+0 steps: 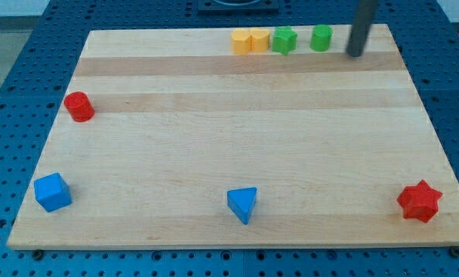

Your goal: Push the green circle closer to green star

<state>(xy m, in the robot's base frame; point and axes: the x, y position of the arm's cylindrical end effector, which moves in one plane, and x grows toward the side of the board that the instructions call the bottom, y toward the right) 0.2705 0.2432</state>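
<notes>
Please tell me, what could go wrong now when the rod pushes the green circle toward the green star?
1. My tip sits right of the green circle, slightly lower in view; an off-centre push may slide it toward the board's top edge.
2. The green star appears to touch the yellow blocks; pushing too far could shove that whole row left.

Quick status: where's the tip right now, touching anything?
My tip: no gripper, holds nothing; just to the view's right of the green circle, apparently not touching. Green star sits left of the circle.
</notes>
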